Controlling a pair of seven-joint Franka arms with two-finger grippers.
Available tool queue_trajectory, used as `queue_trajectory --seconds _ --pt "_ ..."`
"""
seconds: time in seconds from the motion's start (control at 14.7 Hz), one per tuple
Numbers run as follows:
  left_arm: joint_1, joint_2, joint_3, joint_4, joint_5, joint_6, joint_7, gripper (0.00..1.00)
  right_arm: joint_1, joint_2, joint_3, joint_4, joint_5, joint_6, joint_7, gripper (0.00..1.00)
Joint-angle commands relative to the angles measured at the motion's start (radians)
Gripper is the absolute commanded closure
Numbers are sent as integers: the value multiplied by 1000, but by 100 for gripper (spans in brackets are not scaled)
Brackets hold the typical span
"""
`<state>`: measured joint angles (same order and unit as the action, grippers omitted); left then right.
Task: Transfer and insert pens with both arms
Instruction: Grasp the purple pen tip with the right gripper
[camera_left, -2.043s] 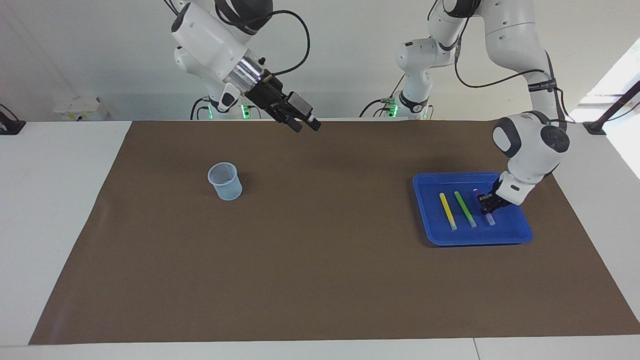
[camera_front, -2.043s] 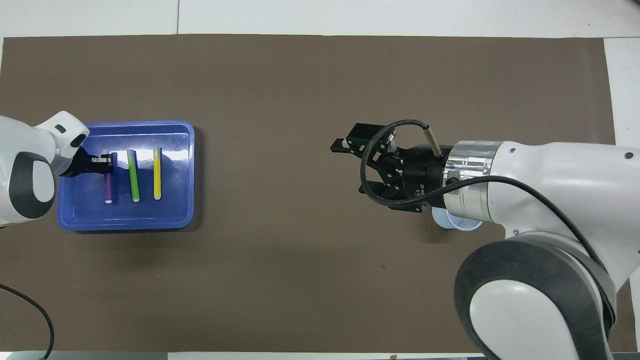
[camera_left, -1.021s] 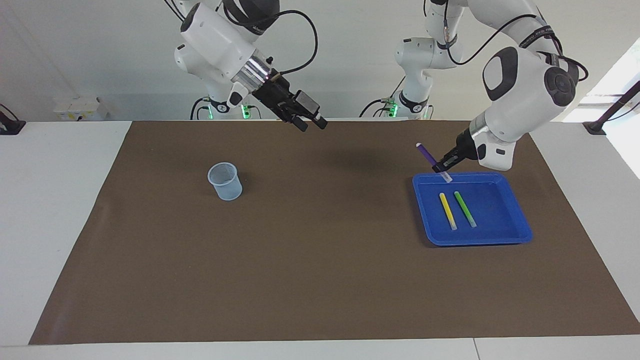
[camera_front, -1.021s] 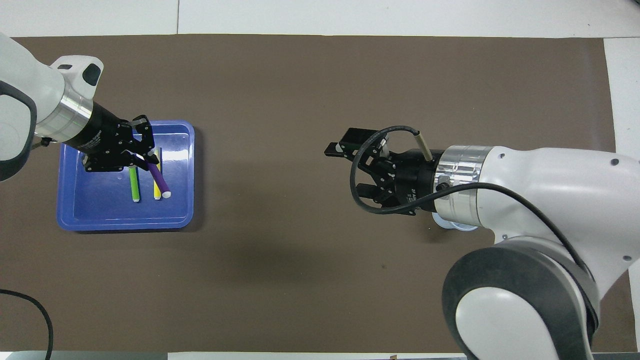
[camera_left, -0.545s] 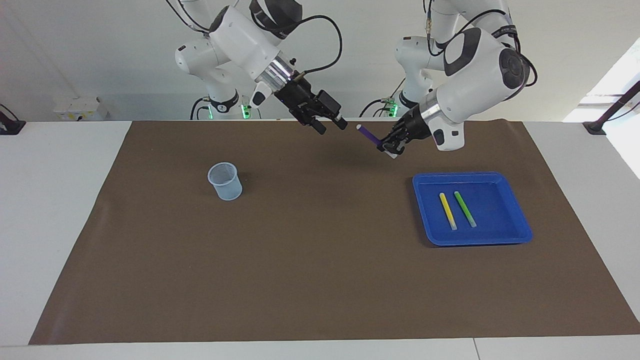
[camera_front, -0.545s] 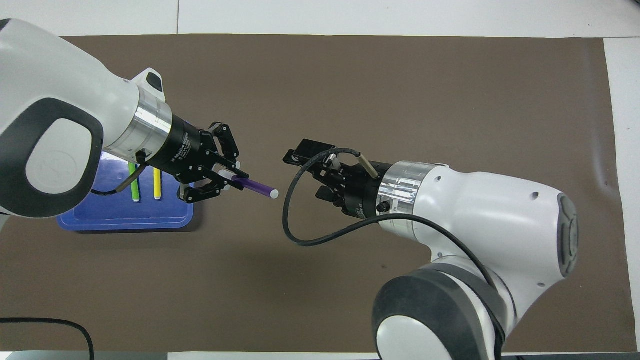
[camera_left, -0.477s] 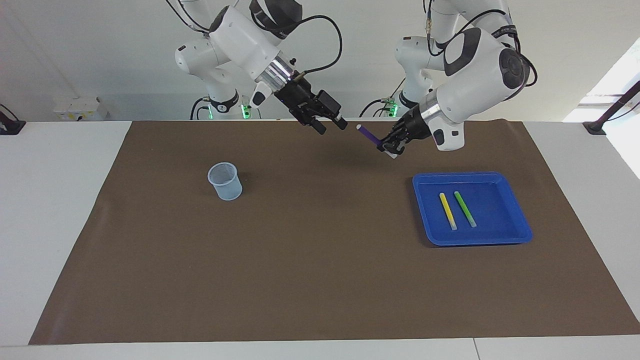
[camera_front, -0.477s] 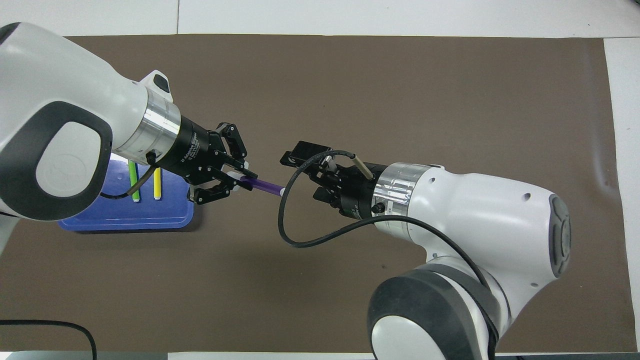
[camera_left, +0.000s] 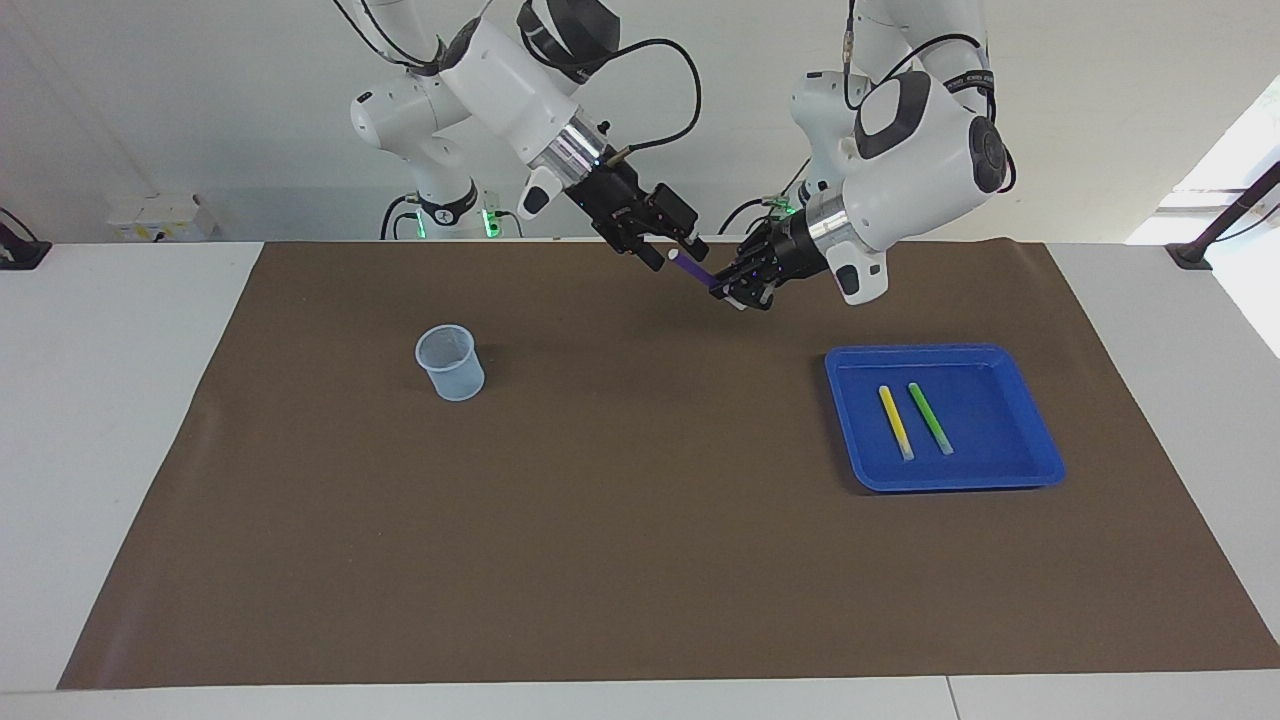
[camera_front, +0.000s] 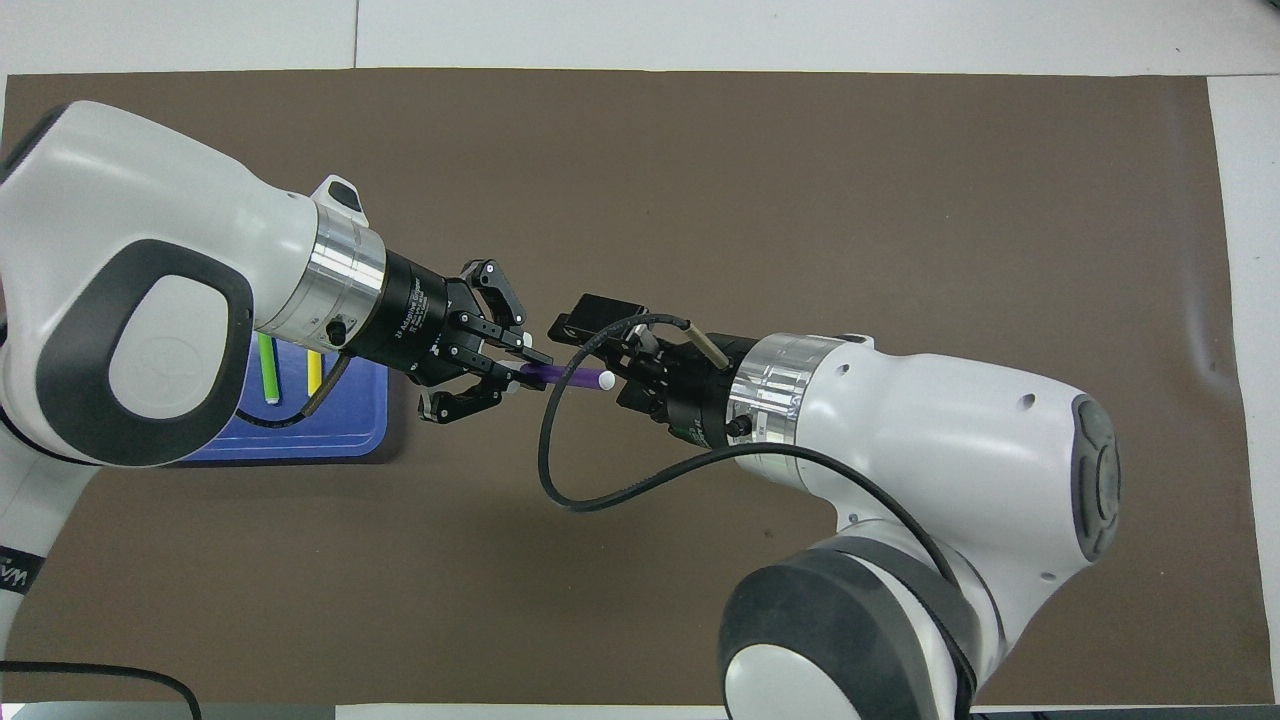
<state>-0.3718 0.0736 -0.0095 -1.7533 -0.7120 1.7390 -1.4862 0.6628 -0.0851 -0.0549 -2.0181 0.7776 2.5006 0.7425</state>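
Observation:
My left gripper (camera_left: 738, 291) (camera_front: 508, 375) is shut on the purple pen (camera_left: 700, 272) (camera_front: 562, 377) near its capped end and holds it in the air over the mat's middle. The pen's free end points at my right gripper (camera_left: 675, 254) (camera_front: 600, 358). That gripper is open, and the pen's tip lies between its fingers. The yellow pen (camera_left: 894, 421) (camera_front: 314, 372) and the green pen (camera_left: 930, 417) (camera_front: 268, 372) lie side by side in the blue tray (camera_left: 1000, 472) (camera_front: 300, 446).
A pale-blue translucent cup (camera_left: 450, 362) stands upright on the brown mat (camera_left: 640, 520) toward the right arm's end; the right arm hides it in the overhead view. The tray sits toward the left arm's end.
The left gripper has carried the purple pen from over the tray to the mat's middle. The right gripper has come to meet it, and the pen's tip now sits between its open fingers.

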Motion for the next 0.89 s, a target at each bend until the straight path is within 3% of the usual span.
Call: queue_trajectory --seconds 0.0,0.14,0.41,0.68,0.82 --pt "-15 -38 13 -45 -32 36 -31 100 1 -7 0 -7 -41 -25 0 7" --pt "-15 -38 13 -45 -34 46 -36 100 0 -7 0 -5 -86 -46 -3 16" --pt "-15 -38 13 -45 -43 47 -37 100 -2 -5 0 -2 -86 -46 -5 24" --pt "-15 -37 13 -43 -47 53 -43 100 -5 -1 -2 4 -87 -46 -8 53" --pt "-15 -37 13 -43 -47 53 -43 100 -6 1 0 9 -87 -46 -8 57"
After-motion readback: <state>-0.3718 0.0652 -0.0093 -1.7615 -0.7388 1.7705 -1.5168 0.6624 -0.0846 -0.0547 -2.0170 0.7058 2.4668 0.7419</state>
